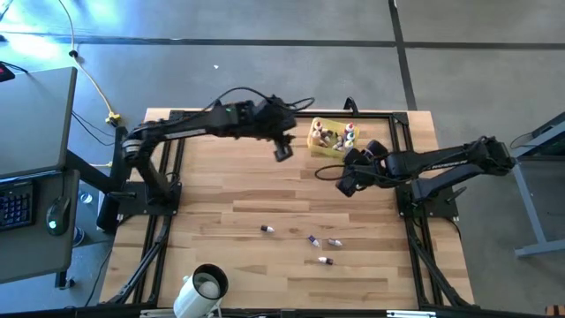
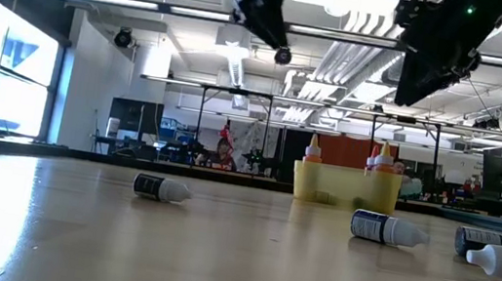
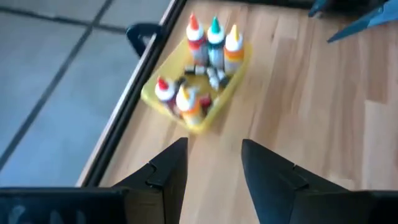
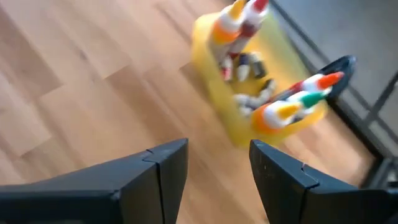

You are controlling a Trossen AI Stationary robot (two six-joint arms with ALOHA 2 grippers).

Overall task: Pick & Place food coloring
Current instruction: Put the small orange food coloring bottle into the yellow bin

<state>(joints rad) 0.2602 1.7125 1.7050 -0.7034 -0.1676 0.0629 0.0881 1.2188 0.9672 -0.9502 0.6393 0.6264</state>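
**Desk, tray and loose food coloring: both tools open and empty**

Room: large hall with grey floor, ceiling strip lights, windows at one side in the low view, racks and equipment at the back.

Desk (image 1: 265, 203): pale wood planks inside a black frame, carrying everything below.

Left arm: reaches from the left edge toward the far middle; left tool (image 1: 282, 150) hangs above the desk just beside the tray, fingers parted, nothing between them.

Right arm: enters from the right edge; right tool (image 1: 347, 184) sits above the desk near the tray's front side, fingers parted, touching nothing.

Mug (image 1: 205, 288): white, at the near edge, left of centre.

Tray (image 1: 316, 143): translucent yellow, near the far edge, right of centre; holds upright food coloring bottles (image 3: 214, 38) with coloured tips and several small vials lying flat.

Loose food coloring (image 1: 311, 238): four small bottles lying on their sides toward the near middle of the desk, well apart from both tools and the tray.
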